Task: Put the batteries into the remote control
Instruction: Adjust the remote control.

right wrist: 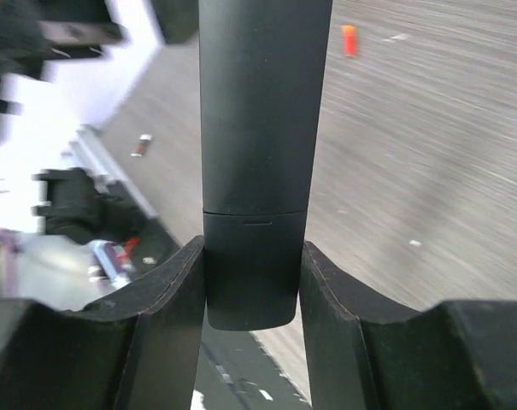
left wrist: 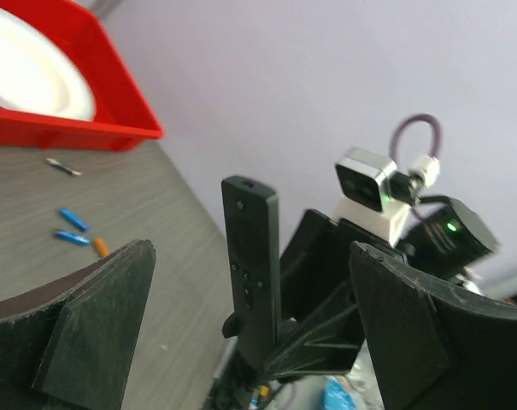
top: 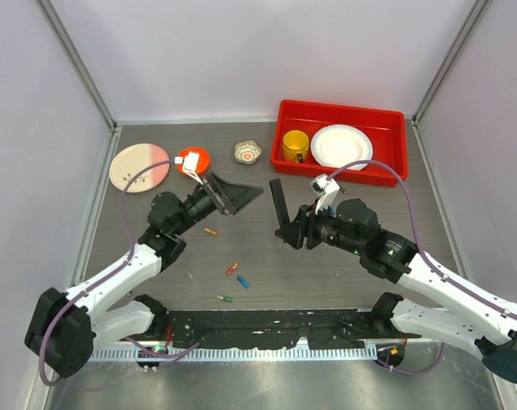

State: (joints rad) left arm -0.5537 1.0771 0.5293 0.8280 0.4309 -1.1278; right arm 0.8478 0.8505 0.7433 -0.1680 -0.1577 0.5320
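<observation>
**Remote clamped in the right gripper, batteries loose on the table**

Your right gripper point(top: 290, 232) is closed on the remote control point(top: 280, 205), pinching its lower end between both fingers point(right wrist: 177, 299). The bar stands roughly on end near the middle of the table. In the right wrist view its plain back faces the camera, with a fine seam across it just above the fingers. In the left wrist view you see its button face, turned towards your left arm.

Your left gripper point(top: 243, 196) is spread wide and holds nothing. It sits just left of the remote control, apart from it and pointing at it.

The batteries lie on the table nearer to you, none touching the others:
- an orange one point(top: 210, 231), below the left gripper
- a red one point(top: 232, 268)
- a blue one point(top: 243, 282), just beside the red
- a green one point(top: 225, 298), nearest the arm bases

At the far right is a red tray point(top: 386, 166) holding a yellow cup point(top: 296, 145) and a white plate point(top: 341, 146). At the far left lie a pink and cream plate point(top: 138, 167) and a small orange bowl point(top: 193, 160).
</observation>
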